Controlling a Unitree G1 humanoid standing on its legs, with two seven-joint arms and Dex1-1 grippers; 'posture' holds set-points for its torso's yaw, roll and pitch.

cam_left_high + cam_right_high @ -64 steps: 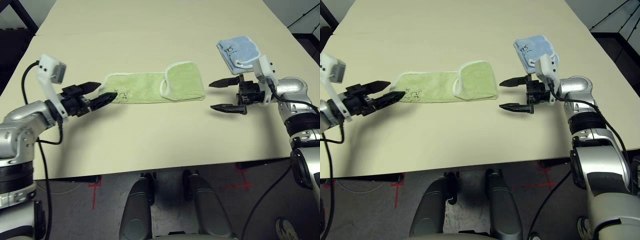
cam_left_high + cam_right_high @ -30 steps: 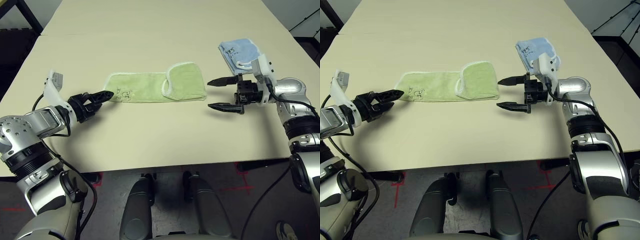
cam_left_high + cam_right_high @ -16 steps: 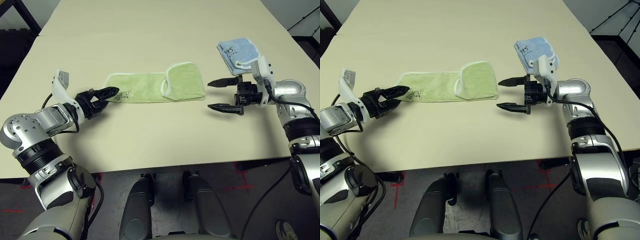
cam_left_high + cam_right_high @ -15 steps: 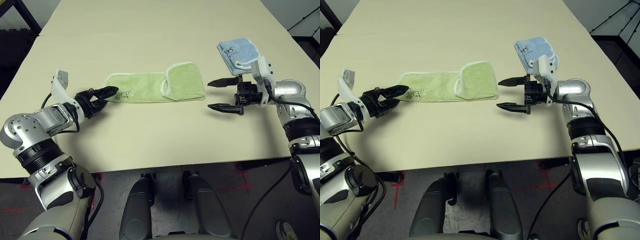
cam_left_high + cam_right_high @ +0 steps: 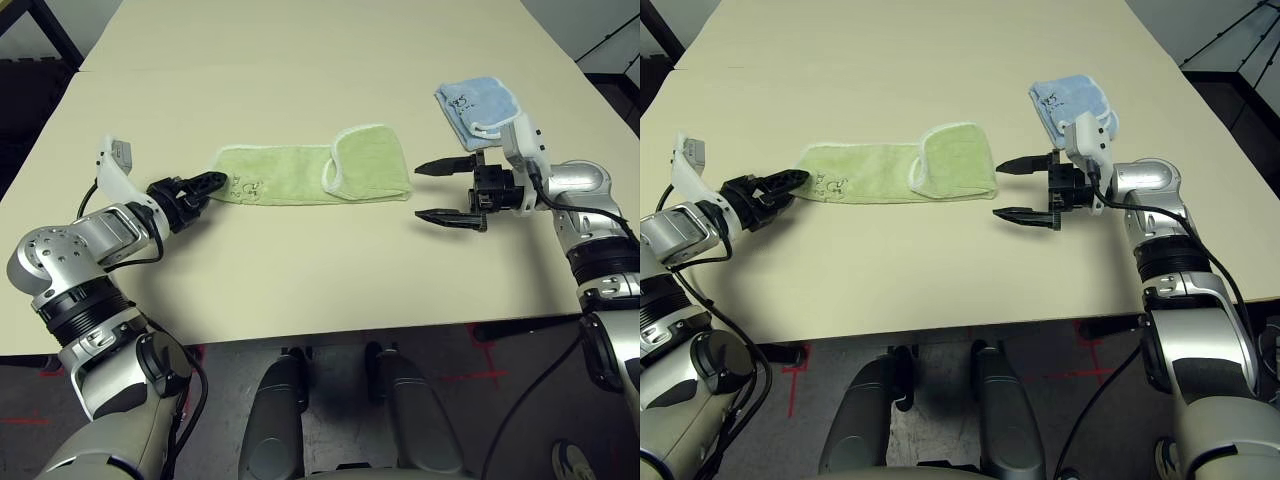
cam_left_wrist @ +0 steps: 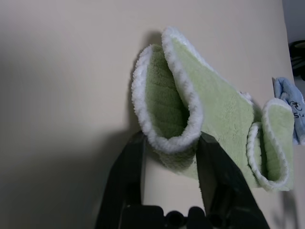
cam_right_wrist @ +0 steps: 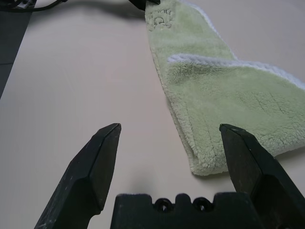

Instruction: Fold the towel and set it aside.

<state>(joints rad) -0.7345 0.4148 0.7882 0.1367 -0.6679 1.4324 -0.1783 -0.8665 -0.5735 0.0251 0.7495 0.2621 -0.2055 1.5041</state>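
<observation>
The light green towel [image 5: 300, 175] lies as a long strip across the middle of the table, its right end folded back over itself. My left gripper [image 5: 212, 181] is at the strip's left end, near the small dark logo. In the left wrist view its two fingers [image 6: 128, 167] straddle the bunched white-edged end of the towel [image 6: 209, 100], but it is not yet shut on it. My right gripper [image 5: 420, 192] hovers open just right of the folded end, apart from the cloth. The right wrist view shows that end of the towel [image 7: 228, 95] beyond the spread fingers.
A small light blue folded cloth [image 5: 475, 102] lies at the back right, just behind my right wrist. The tan table [image 5: 300, 290] has bare surface in front of and behind the towel. The table's front edge runs close below both arms.
My left gripper is closing on the towel's left end, which now bunches between its fingers. The right gripper has stayed where it was, open.
</observation>
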